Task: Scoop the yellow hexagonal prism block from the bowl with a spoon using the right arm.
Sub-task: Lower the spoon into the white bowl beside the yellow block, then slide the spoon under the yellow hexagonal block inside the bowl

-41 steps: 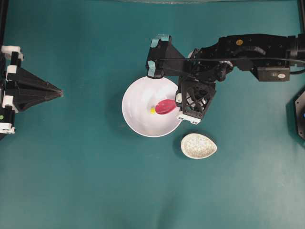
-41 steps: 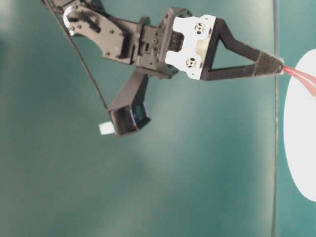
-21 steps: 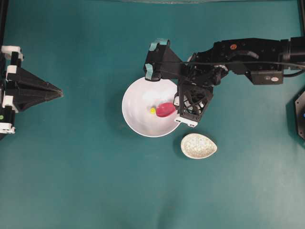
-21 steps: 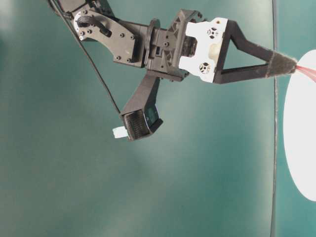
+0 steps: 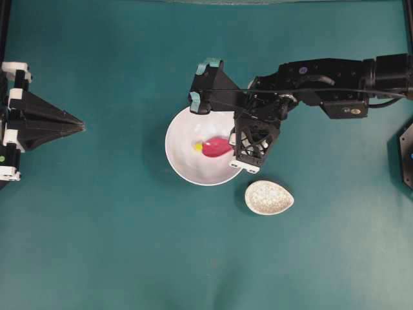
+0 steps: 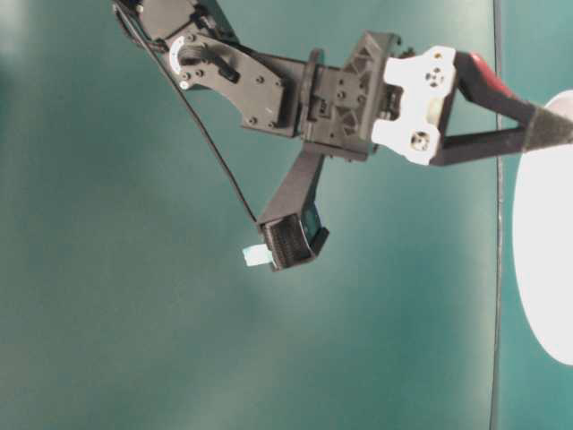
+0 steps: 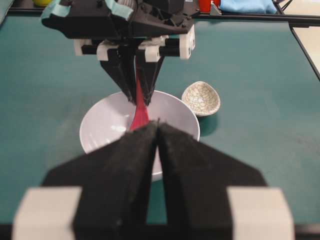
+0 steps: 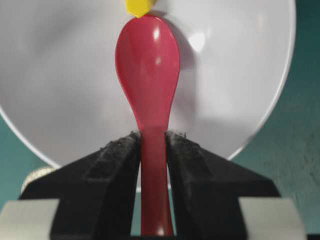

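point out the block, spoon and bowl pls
block (image 8: 138,7), right wrist view, its yellow face at the spoon tip
spoon (image 8: 147,55), right wrist view, middle of the scoop
bowl (image 5: 184,165), overhead view, bare inner wall

We see the glossy pink-red spoon (image 5: 216,147) has slid left across the white bowl (image 5: 184,165), pushing the tiny yellow block (image 5: 198,146) leftward.

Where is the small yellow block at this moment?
In the overhead view the yellow block lies inside the white bowl, left of its centre. The tip of the red spoon, held by the right gripper, meets it.
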